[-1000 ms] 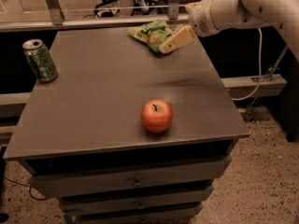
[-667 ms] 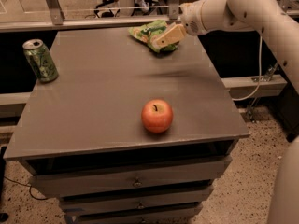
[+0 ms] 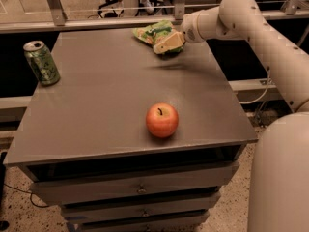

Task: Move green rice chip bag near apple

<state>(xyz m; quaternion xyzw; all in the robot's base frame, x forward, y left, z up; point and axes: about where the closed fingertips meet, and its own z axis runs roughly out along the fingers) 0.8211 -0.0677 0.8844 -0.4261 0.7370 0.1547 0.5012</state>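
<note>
The green rice chip bag, light green and crinkled, lies at the far edge of the grey table, right of centre. My gripper reaches in from the right on the white arm and sits over the bag's right end, covering part of it. The red-orange apple stands upright near the table's front edge, well in front of the bag and apart from it.
A green soda can stands upright at the table's left edge. Drawers sit below the table top. A metal rail runs behind the table. The robot's white body fills the lower right.
My gripper has moved left along the table's far edge and now overlaps the bag's right end. The bag, apple and can have stayed in place.
</note>
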